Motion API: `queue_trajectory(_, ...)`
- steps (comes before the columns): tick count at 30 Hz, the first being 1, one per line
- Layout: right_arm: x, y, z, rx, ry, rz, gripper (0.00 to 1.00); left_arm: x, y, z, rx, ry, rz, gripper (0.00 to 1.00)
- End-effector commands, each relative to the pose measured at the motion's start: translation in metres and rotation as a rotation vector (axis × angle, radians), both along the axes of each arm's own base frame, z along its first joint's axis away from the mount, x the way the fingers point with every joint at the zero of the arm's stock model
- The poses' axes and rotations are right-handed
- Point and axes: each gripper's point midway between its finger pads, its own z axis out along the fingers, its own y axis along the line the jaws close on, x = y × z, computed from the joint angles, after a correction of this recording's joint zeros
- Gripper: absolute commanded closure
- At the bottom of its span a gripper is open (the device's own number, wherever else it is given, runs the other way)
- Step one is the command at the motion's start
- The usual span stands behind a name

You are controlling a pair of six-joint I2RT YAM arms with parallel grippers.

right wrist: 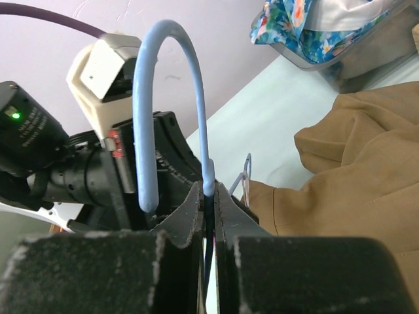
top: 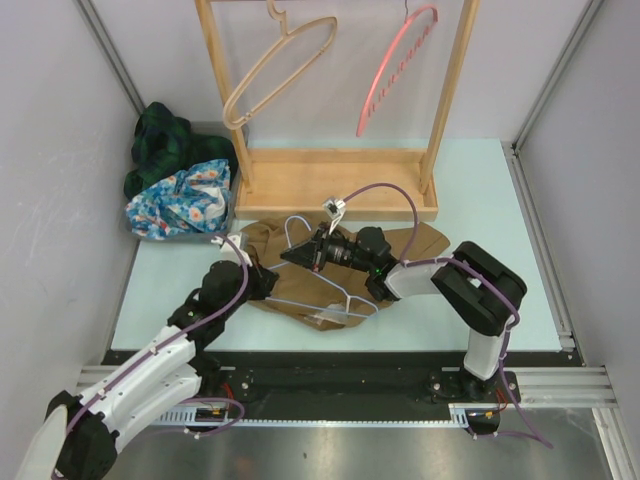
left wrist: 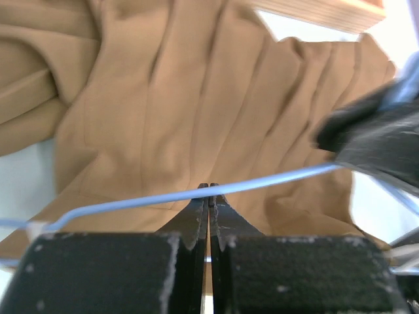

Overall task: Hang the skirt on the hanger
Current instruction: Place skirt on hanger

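**Tan skirt [top: 268,238] on the counter, blue wire hanger [right wrist: 198,98] above it, both tools at the hanger.**
The skirt lies crumpled at mid-counter, and the hanger is held above it with its hook toward 12 o'clock. The right tool [right wrist: 208,193] reaches in from 3 o'clock. Its fingers are closed on the hanger's neck, and the hook arches up from between them. The left tool [left wrist: 209,190], at the skirt's 8 o'clock edge, has its fingers pressed fully together. One of the hanger's shoulder wires crosses right at their tips, but whether it is pinched cannot be told. A wooden rack [top: 340,185] stands at 12 o'clock of the skirt. A heap of clothes [top: 180,195] sits at 10 o'clock.
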Motion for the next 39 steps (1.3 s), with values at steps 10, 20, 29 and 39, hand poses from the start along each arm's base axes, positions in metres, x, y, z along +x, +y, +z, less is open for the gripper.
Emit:
queue_trajectory(10, -0.008, 0.0, 0.021, 0.051, -0.046, 0.029, 1.0, 0.001, 0.014, 0.055, 0.027, -0.109, 0.028, 0.48)
queue_trajectory(20, 0.01, -0.023, 0.082, 0.021, -0.233, -0.041, 1.0, -0.015, 0.027, 0.173, 0.095, -0.312, -0.045, 0.26)
queue_trajectory(29, 0.011, -0.052, 0.154, -0.082, -0.452, -0.114, 1.0, -0.008, 0.008, 0.248, 0.109, -0.413, -0.154, 0.23)
queue_trajectory(39, 0.0, -0.116, 0.271, -0.025, -0.64, -0.177, 1.0, 0.005, -0.014, 0.33, 0.079, -0.563, -0.226, 0.15)
